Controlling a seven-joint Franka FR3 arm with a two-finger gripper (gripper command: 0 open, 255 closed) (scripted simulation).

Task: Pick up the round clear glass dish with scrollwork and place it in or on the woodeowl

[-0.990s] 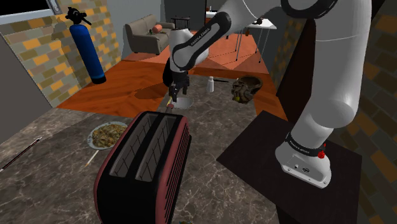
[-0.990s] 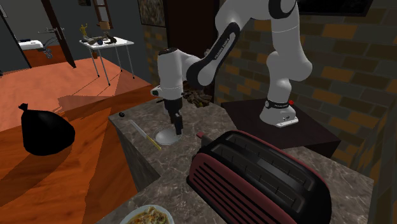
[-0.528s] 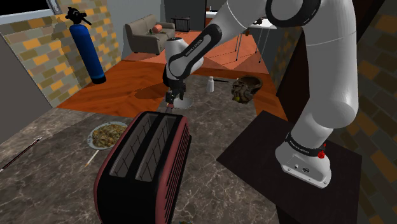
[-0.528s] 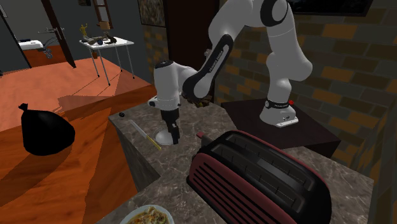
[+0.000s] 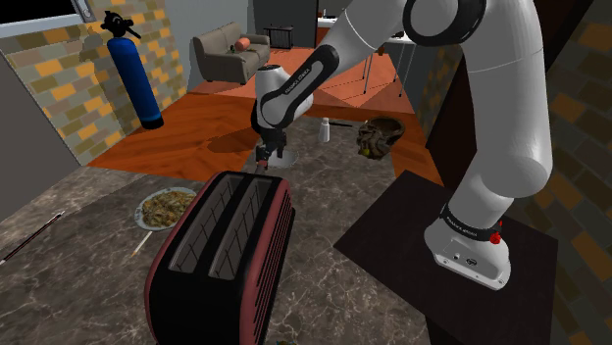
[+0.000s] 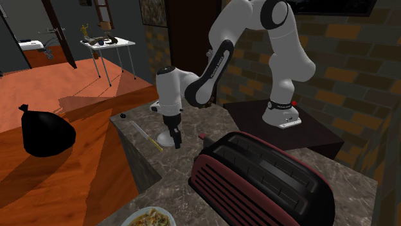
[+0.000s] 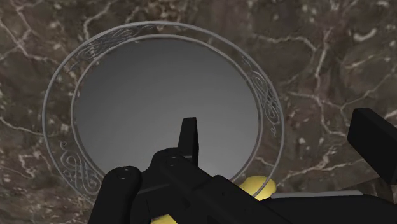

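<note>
**Pincer spread wide, straddling the dish's rim**

You've got the pincer [image 7: 278, 121] spread wide and hanging low over the round glass dish [image 7: 165, 108]. One black finger [image 7: 188, 137] stands over the dish's grey middle. The other stands out past the scrollwork rim, above the dark marbled surface [image 7: 331, 57], so the rim runs between them. Nothing is clasped. Whether either finger touches the glass, I cannot tell. A rounded yellow thing [image 7: 257, 187] peeks out just beside the rim, under the pincer's body.

In the shoulder view, your arm arcs out from the stand [image 5: 432, 245] and points the pincer straight down at the dish. The dish lies flat near the surface's far edge, the one that meets the orange floor [image 5: 186, 127]. The brown bowl [image 5: 378, 137] sits along that same far edge, toward the stand's side and well apart from the dish. A small white bottle [image 5: 326, 129] shows between the two. The dark red toaster [image 5: 221, 255] takes the middle of the surface, its far end near the dish. A plate of food [image 5: 165, 206] lies beside the toaster, toward the surface's edge at the shoulder view's left.

In the second exterior view, the dish lies close to the surface's corner, and a black sack [image 6: 45, 131] sits down on the orange floor beyond it.
</note>
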